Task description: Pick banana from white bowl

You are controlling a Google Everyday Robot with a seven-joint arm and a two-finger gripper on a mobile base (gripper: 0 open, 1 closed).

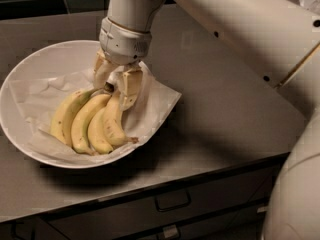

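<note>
The banana (pixel 92 121), a bunch of yellow, slightly green bananas joined at a dark stem, lies in the white bowl (pixel 20 134) on crumpled white paper. My gripper (pixel 116 81) comes down from above at the bunch's stem end. Its fingers (pixel 131 86) stand either side of the dark stem, with a gap still showing between them. The right finger touches the top of the rightmost banana. The bunch rests on the paper, not lifted.
The bowl sits on a grey counter (pixel 225 109) near its front edge, with drawers (pixel 172 201) below. The paper's corner (pixel 167 96) hangs over the bowl's right rim. My white arm (pixel 240 29) crosses the upper right.
</note>
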